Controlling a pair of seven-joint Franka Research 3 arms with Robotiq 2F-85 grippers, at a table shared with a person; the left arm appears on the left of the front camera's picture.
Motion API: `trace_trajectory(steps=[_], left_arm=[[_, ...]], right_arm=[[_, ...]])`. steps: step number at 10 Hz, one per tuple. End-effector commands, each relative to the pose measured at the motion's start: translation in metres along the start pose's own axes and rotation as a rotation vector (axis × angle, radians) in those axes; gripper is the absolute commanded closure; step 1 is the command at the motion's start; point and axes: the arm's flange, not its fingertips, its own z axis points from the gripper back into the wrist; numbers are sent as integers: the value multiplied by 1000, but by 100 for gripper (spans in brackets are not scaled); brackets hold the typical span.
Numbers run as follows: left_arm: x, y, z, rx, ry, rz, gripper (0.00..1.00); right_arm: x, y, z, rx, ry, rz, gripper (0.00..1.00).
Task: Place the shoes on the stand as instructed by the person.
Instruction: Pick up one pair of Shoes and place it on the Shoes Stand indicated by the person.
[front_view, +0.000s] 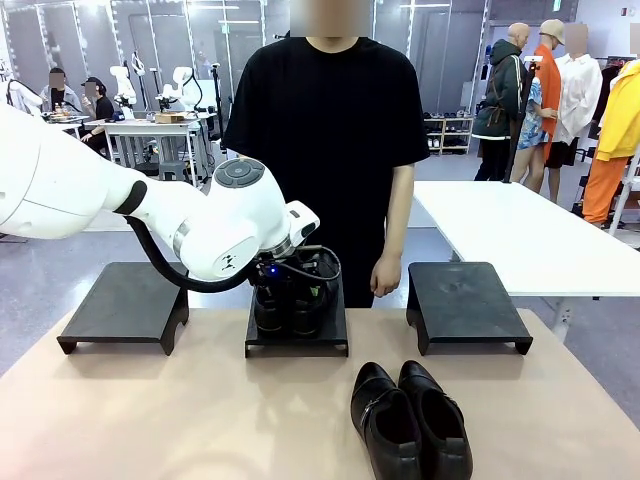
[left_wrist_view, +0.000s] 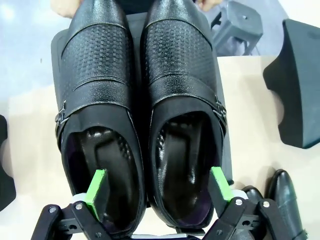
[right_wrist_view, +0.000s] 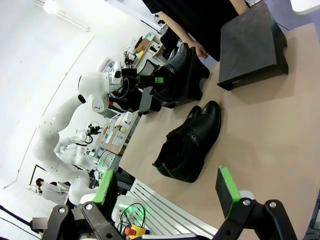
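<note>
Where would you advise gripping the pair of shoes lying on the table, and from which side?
Grip the shoe pair from above, probably one claw finger in each opening, pinching the touching inner walls: they stand upright, side by side, openings up.

Glossy textured leather shoes (left_wrist_view: 100, 65), matt stand (front_view: 297, 346)

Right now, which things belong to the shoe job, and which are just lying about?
Job: placed shoes, waiting shoes, middle stand, left stand, right stand, person.
Lying about: white table, grey stool.
</note>
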Motion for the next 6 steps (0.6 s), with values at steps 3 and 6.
trace_trajectory(steps=[3, 6], left_arm=[[0, 0, 0, 0, 0, 0, 0], [0, 0, 0, 0, 0, 0, 0]], right_arm=[[0, 1, 0, 9, -16, 21, 0], [0, 1, 0, 9, -16, 21, 0]])
